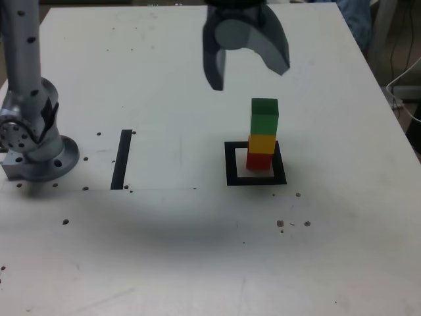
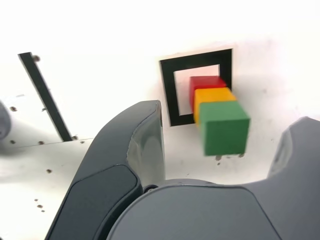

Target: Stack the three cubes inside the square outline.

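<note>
The three cubes stand in one column inside the black square outline [image 1: 255,163]: red cube [image 1: 259,159] at the base, yellow cube [image 1: 262,143] on it, green cube [image 1: 264,116] on top. My gripper [image 1: 248,72] hangs open in the air above and behind the column, touching none of them. In the wrist view the green cube [image 2: 225,127], yellow cube [image 2: 211,97] and red cube [image 2: 205,82] line up over the outline [image 2: 169,95], seen between my two spread fingers [image 2: 132,145].
A straight black strip [image 1: 122,158] lies on the white table [image 1: 197,250] toward the exterior view's left, also in the wrist view as the strip [image 2: 44,97]. The arm's grey base [image 1: 29,141] stands at the exterior view's left edge. Small dark specks dot the tabletop.
</note>
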### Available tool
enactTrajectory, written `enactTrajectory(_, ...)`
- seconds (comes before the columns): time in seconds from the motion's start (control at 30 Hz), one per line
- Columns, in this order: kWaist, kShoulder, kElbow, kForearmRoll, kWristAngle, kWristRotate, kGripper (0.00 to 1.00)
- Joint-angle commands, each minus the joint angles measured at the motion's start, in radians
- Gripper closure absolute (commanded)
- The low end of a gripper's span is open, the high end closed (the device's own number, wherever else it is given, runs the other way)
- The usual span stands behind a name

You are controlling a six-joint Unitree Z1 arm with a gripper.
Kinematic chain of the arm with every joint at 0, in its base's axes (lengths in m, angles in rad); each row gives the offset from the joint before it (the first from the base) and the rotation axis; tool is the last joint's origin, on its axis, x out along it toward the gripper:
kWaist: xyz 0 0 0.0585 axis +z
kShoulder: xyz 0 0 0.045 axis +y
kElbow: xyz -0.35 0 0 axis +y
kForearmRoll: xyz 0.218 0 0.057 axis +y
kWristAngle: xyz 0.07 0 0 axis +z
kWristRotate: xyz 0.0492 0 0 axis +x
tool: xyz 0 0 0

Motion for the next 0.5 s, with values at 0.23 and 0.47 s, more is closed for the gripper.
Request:
enactTrajectory(0.23,0.003,-0.138,0.174,-0.010,-0.014,0.001,0.01)
enactTrajectory(0.47,0.009,-0.246,0.389,-0.050,-0.018,-0.006,0.01)
